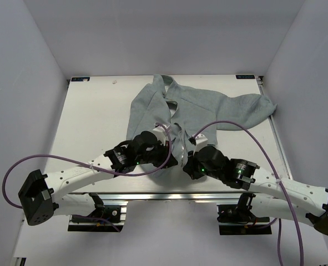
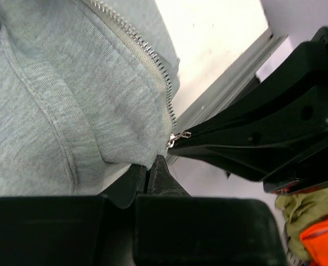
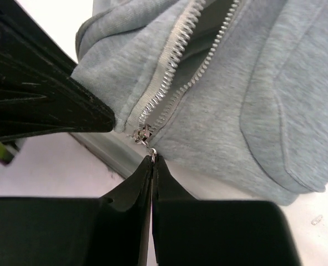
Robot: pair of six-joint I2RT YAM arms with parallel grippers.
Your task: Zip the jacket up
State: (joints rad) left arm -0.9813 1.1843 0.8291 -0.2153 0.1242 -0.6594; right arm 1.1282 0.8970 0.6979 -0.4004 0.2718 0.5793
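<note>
Jacket (image 1: pixel 208 108) lies at 12 o'clock on white table (image 1: pixel 97 127), between white walls (image 1: pixel 19 66). Purple cable (image 1: pixel 247 130) arcs over it. Left gripper (image 2: pixel 151 169) jaws clamp the hem; right gripper (image 3: pixel 152 162) jaws clamp the zipper pull (image 3: pixel 150 151)

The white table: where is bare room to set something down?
Widest bare patch of the white table: between the grey-green fleece jacket and the left edge. A smaller one: near side of the outstretched sleeve. Crowded: the near middle, where the left gripper pinches the hem and the right gripper the silver zipper pull.
</note>
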